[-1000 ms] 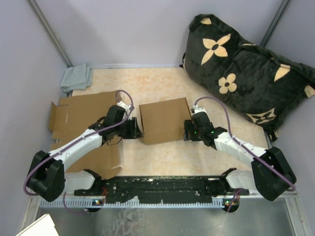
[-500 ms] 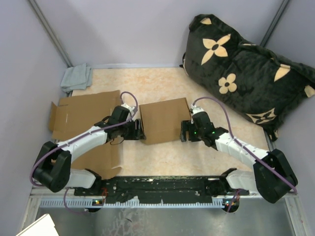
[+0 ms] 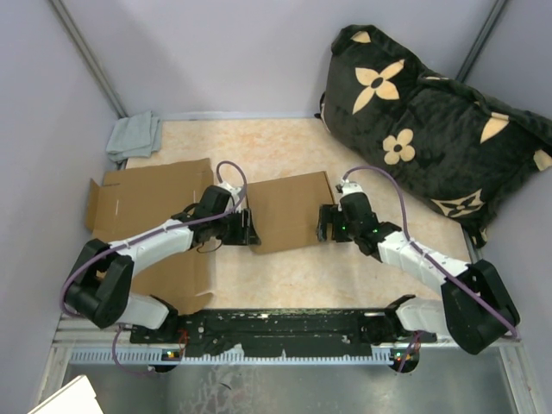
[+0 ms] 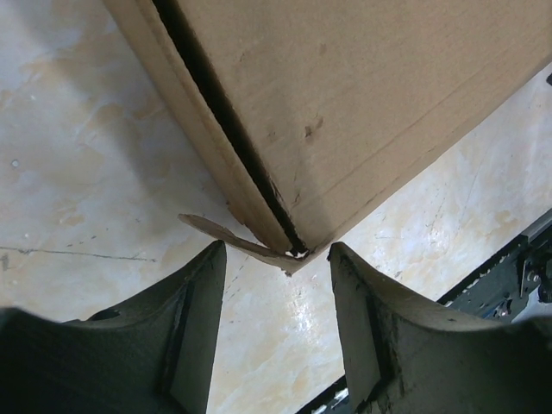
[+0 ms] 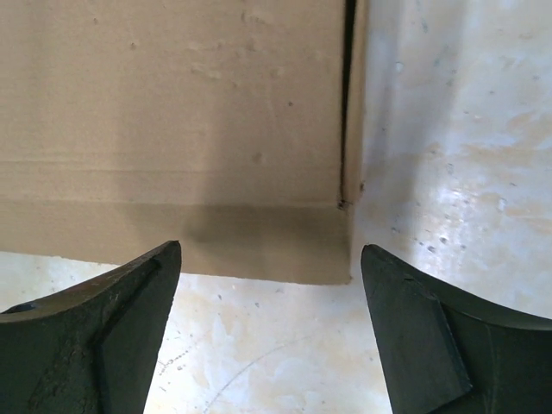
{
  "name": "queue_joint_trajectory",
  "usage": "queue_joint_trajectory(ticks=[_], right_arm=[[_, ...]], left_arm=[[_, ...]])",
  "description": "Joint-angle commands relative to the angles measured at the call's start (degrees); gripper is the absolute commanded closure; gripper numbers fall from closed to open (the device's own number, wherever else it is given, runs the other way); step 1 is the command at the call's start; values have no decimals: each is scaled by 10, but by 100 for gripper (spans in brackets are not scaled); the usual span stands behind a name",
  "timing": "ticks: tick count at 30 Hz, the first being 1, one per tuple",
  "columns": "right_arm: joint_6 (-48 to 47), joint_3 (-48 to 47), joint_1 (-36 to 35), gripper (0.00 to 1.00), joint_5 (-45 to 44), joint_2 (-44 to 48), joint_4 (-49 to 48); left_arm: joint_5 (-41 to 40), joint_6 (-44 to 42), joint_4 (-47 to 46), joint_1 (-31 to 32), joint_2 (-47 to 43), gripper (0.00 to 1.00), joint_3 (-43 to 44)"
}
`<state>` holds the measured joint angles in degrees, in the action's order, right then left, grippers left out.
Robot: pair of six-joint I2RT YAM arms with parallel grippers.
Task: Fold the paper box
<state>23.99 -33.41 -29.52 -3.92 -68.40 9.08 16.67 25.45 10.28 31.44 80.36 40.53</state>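
At the far left a grey cloth (image 3: 134, 136) lies at the table's (image 3: 259, 147) edge, and nearer is a flat cardboard sheet (image 3: 147, 194), partly under the left arm. The left gripper (image 3: 249, 231) sits just beside the left side of the paper box (image 3: 289, 211), which lies near the middle of the table. In the left wrist view its fingers (image 4: 194, 319) stand apart with the box's near corner just beyond the gap, clamped on nothing. A small bent flap (image 4: 216, 231) sticks out at that corner. The right gripper (image 3: 321, 222) faces the box's right side with its fingers (image 5: 129, 310) spread wide, and the cardboard edge lies beyond them, untouched. A black flowered cushion (image 3: 431, 121) leans at the far right.

The step looks like taking a fresh hold on both sides. To do it well, the left gripper should probably shift off the frayed corner and onto a straight edge. Both should then slide over the wall squarely before closing, so the thin layers do not buckle or push the box sideways
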Motion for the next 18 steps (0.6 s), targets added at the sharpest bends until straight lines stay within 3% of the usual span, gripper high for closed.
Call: queue_joint_trajectory(ticks=[1,7,18], right_arm=[[-5,2,3,15,56,-26,-75],[-12,3,3,18,100,-23,-67],[-5,-49,3,21,129,3,60]], left_arm=[[27,-8,-31,4,14,43,1],[53,-13,-34,6,12,45,-1],[112,-20,39,6,-8,52,25]])
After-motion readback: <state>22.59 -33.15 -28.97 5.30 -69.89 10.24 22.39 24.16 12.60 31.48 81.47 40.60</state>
